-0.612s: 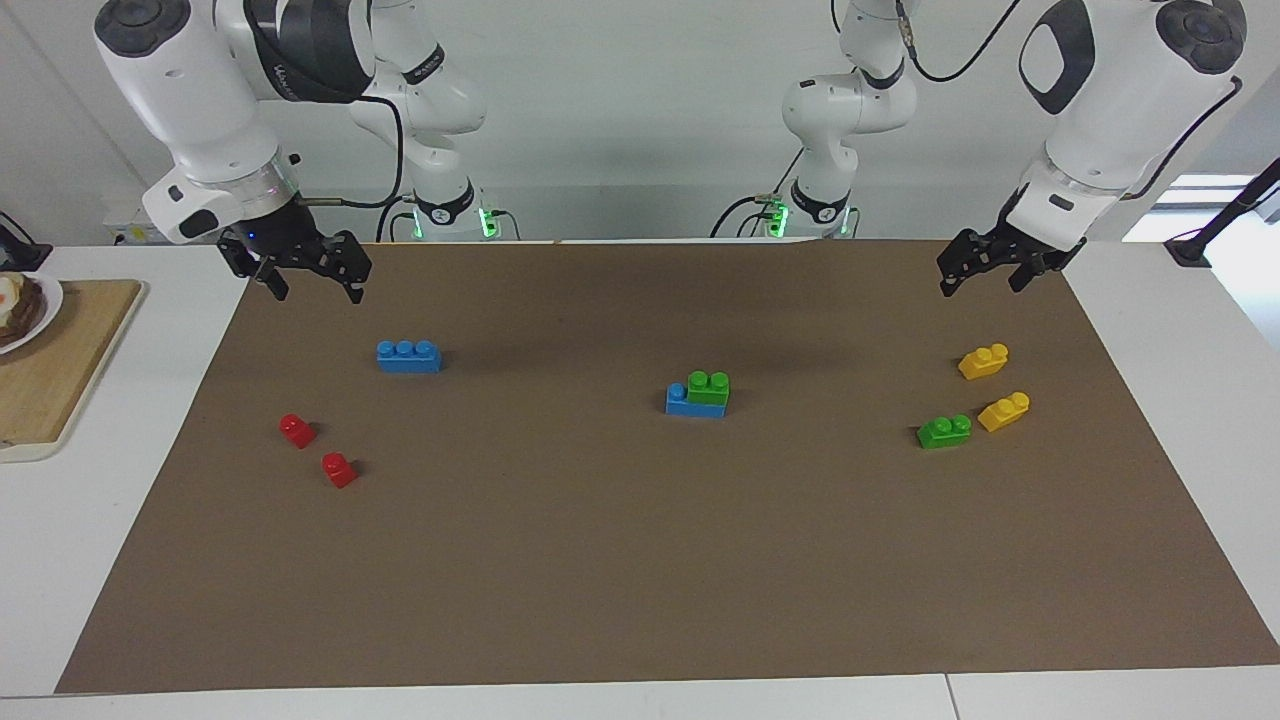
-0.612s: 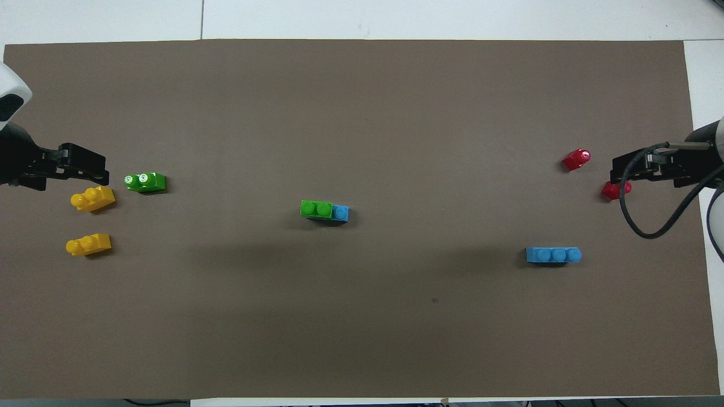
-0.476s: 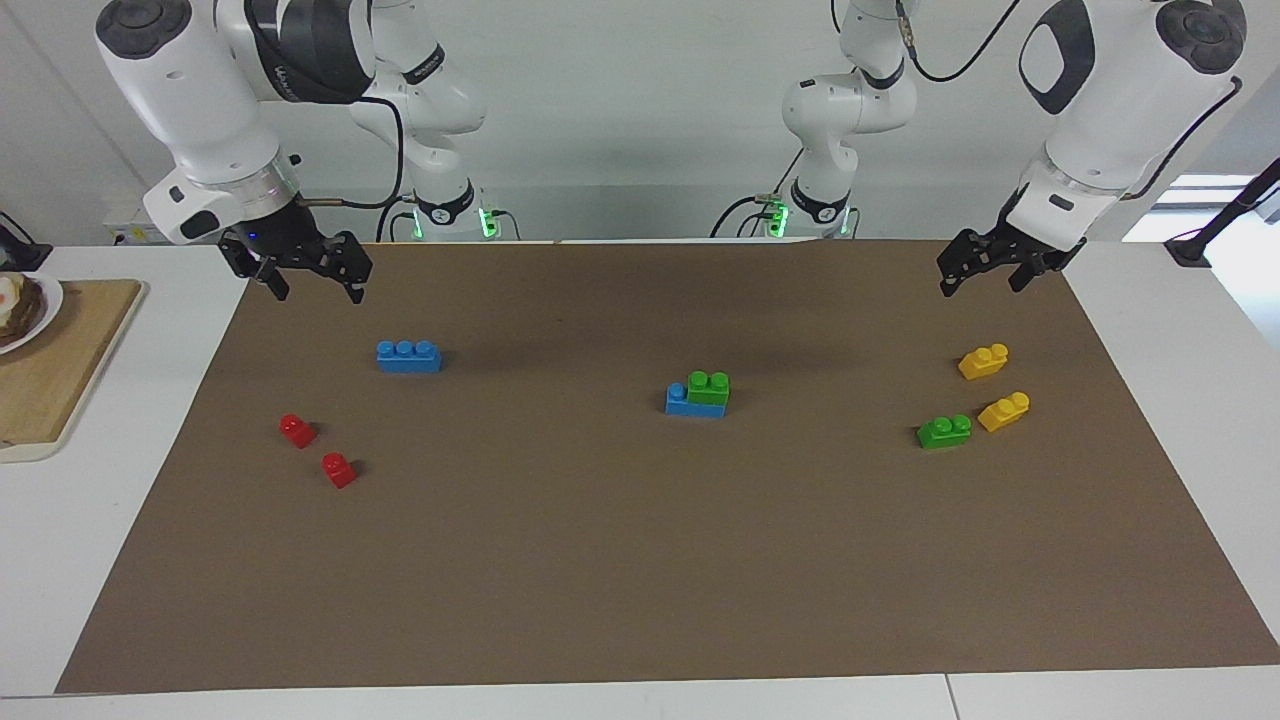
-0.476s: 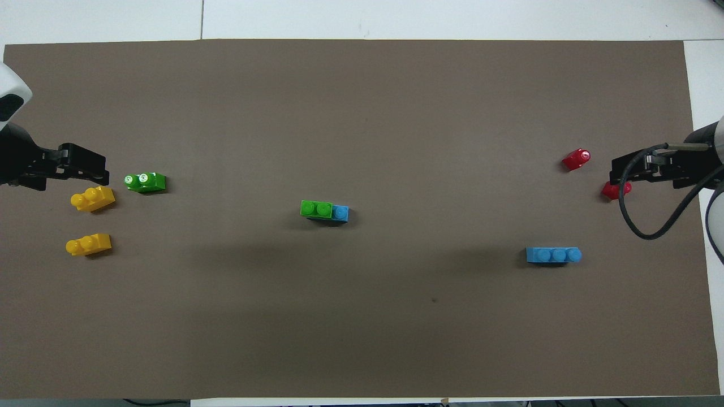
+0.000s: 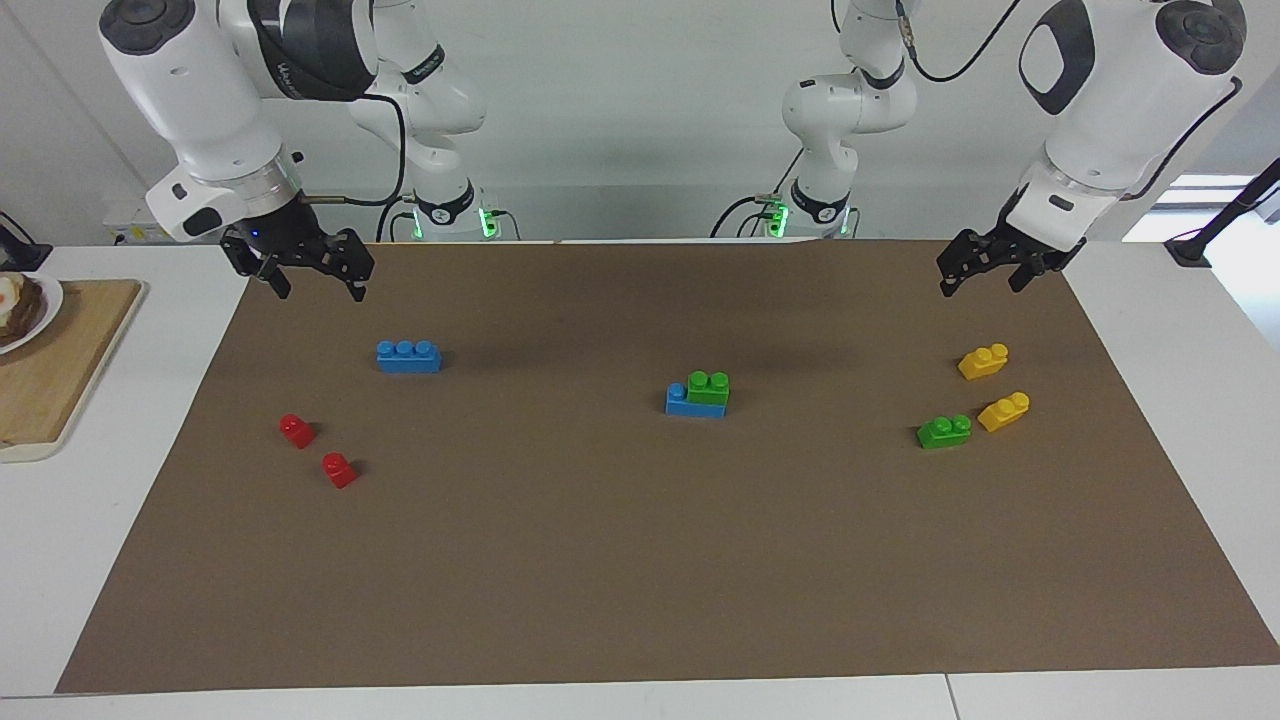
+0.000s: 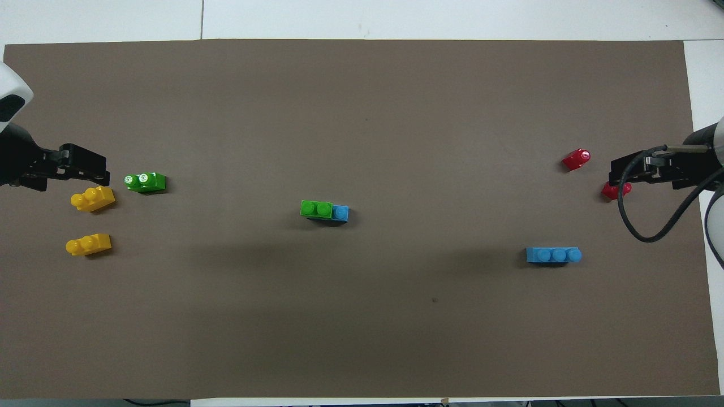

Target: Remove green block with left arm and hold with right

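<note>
Green block (image 5: 708, 387) sits near the centre of the brown mat (image 5: 600, 560), pressed onto a blue three-stud brick (image 5: 683, 403) that rests on the mat. Read the mat as a dial from the robots' place, twelve o'clock pointing straight away from them. The block covers the nine o'clock end of the blue brick and leaves one blue stud bare at the three o'clock end.

Neither claw touches anything. The left claw (image 5: 980, 285) hangs with its fingers spread wide over the mat's edge at about nine o'clock. The right claw (image 5: 318, 292) hangs just as wide over the edge at about three o'clock. Both are well apart from the stack.

At nine o'clock lie a second green brick (image 5: 944, 431) and two yellow bricks, one (image 5: 1004, 411) just beside it and one (image 5: 983, 361) nearer to the robots. A loose blue brick (image 5: 409, 356) lies at four o'clock, and two red bricks (image 5: 297, 430) (image 5: 339, 469) at three o'clock. On the white worktop (image 5: 1180, 400), off the mat's three o'clock edge, is a wooden board (image 5: 60, 370).
</note>
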Available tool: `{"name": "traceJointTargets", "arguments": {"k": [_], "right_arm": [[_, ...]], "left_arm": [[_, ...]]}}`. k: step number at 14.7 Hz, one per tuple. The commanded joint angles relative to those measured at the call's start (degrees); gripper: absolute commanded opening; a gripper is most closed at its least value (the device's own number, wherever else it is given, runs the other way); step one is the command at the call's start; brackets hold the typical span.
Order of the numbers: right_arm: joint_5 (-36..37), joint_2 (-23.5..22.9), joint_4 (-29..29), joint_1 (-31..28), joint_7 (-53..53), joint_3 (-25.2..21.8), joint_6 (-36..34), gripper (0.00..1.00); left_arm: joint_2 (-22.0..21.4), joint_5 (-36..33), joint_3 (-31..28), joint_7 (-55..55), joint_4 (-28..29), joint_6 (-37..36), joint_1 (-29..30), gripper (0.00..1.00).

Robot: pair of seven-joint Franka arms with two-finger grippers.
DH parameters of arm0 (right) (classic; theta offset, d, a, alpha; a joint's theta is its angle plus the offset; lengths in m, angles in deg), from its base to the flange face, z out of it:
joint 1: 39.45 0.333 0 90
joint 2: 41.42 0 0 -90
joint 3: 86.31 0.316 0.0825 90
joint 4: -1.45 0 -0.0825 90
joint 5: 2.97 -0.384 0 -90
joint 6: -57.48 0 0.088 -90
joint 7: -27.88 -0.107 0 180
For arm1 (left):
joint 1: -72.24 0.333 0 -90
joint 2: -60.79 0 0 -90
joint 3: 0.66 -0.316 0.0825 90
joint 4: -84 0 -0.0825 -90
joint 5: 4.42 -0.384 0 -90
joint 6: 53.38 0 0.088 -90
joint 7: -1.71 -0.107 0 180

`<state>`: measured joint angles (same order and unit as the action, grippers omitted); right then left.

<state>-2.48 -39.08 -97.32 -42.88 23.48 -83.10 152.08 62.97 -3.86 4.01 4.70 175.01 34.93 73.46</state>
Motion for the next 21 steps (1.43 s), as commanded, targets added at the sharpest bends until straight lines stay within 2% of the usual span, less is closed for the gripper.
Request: {"name": "traceJointTargets", "arguments": {"k": [1, 8, 10, 15, 17, 21], "right_arm": [[1.1, 1.7, -2.2, -1.0, 1.2, 0.7, 1.2, 1.0], [1.1, 1.8, -2.8, -1.1, 1.3, 0.6, 1.1, 1.0], [1.1, 1.8, -2.8, -1.1, 1.2, 0.7, 1.1, 1.0], [1.1, 1.8, -2.8, -0.6, 0.9, 0.7, 1.2, 1.0], [1.1, 1.8, -2.8, -0.6, 0.9, 0.7, 1.4, 1.0], [1.1, 1.8, -2.8, -0.4, 0.6, 0.7, 1.6, 1.0]], "left_arm": [[-0.3, -0.8, 0.5, -0.6, 0.9, 0.2, 0.4, 1.0], [-1.0, -0.8, 0.4, 1.8, 1.7, -0.2, 0.4, 1.0], [-1.0, -0.8, 0.8, 9.5, 1.5, 1.6, 0.4, 1.0], [0.3, -0.5, 1.0, 15.6, 0.9, 2.0, -0.4, 1.0], [2.5, -0.5, 1.0, 22.9, -0.6, 1.5, -4.4, 1.0], [6.4, 0.5, 1.0, 36.9, -2.8, 1.8, -7.5, 1.0]]}}
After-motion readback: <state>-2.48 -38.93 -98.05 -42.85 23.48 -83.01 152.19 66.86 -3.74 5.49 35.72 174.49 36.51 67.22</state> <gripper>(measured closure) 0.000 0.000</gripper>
